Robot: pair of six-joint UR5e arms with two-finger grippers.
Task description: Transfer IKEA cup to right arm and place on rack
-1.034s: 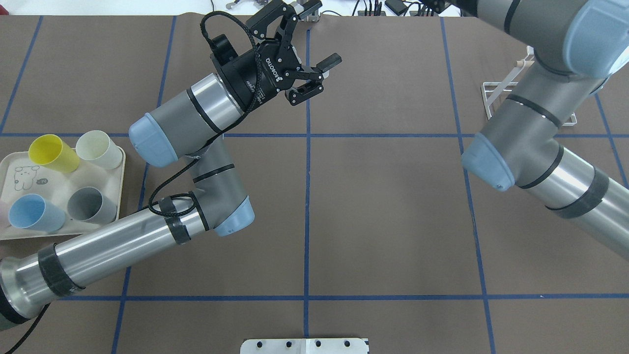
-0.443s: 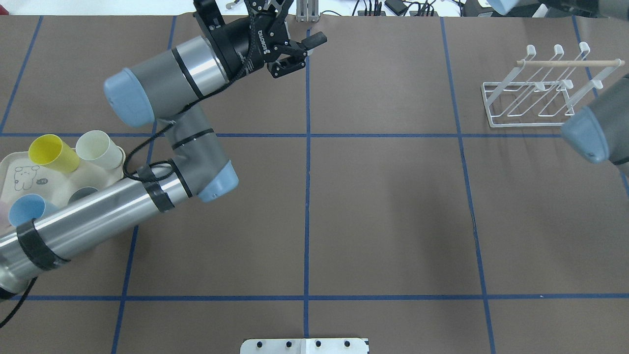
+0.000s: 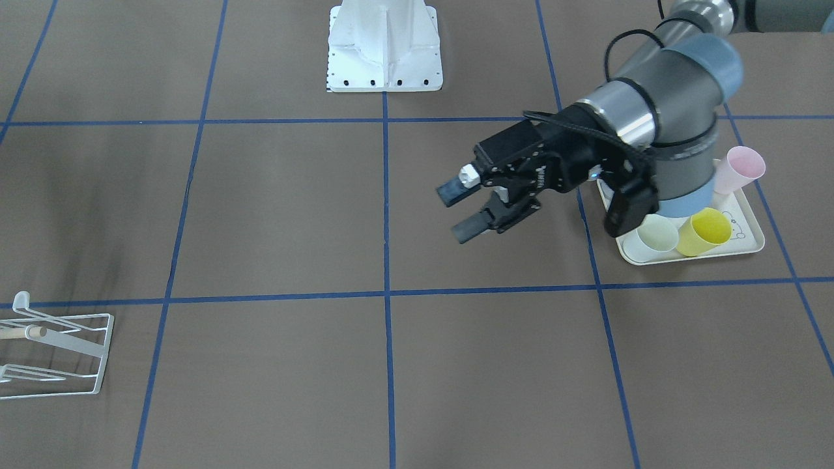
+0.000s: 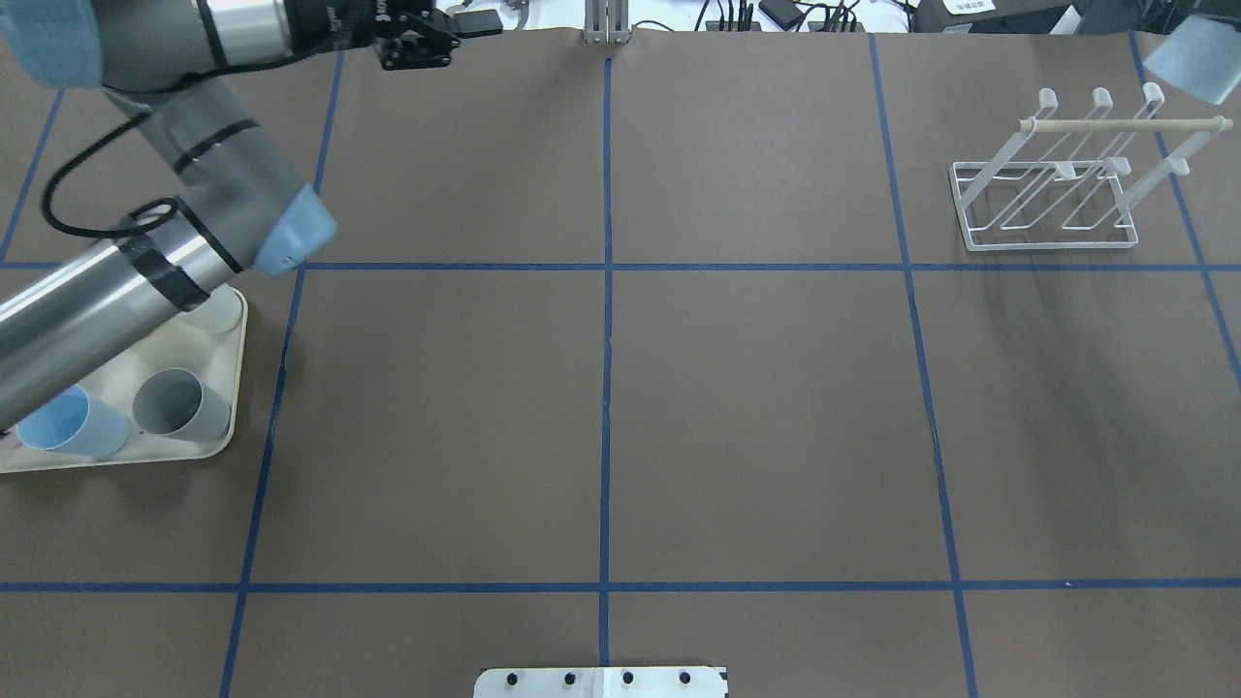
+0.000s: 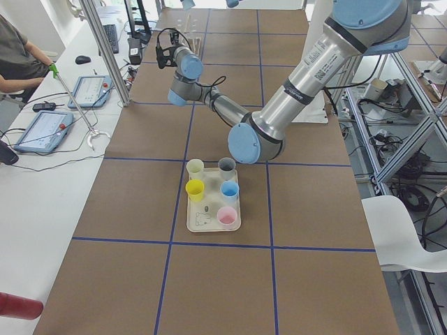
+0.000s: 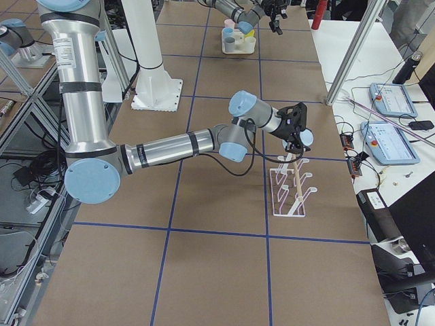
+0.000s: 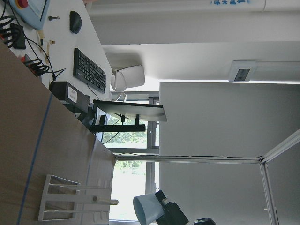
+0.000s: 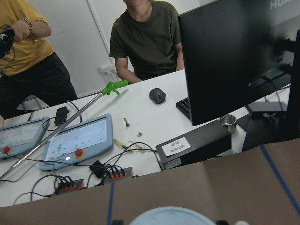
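In the front view the left gripper point(image 3: 459, 212) hangs in the air near the tray point(image 3: 730, 253). Its fingers are spread wide with nothing between them, which I judge to be readiness for taking a cup. The cream cup point(image 3: 657, 232), yellow cup point(image 3: 704, 232) and pink cup point(image 3: 739, 168) stand on the tray, partly behind the left arm point(image 3: 677, 111). From overhead the blue cup point(image 4: 63, 424) and grey cup point(image 4: 177, 404) show on the same tray at the table's left end. The rack point(image 4: 1052, 184) stands well apart at the right end and bears no cup (this gap is probably why a hand-over is needed). The right arm point(image 4: 1191, 53) shows only a blue cup in the corner. The left side view has all five cups on the tray, and the right gripper already holds another, a blue one; which tray cup is meant I cannot tell. In the right side view the right gripper point(image 6: 296, 129) hovers above the rack, perhaps to wait, with its fingers closed on the blue cup. The left wrist view shows the rack far off and no fingers. The right wrist view shows the desk point(image 8: 140, 140) and the finger tips at the bottom edge.
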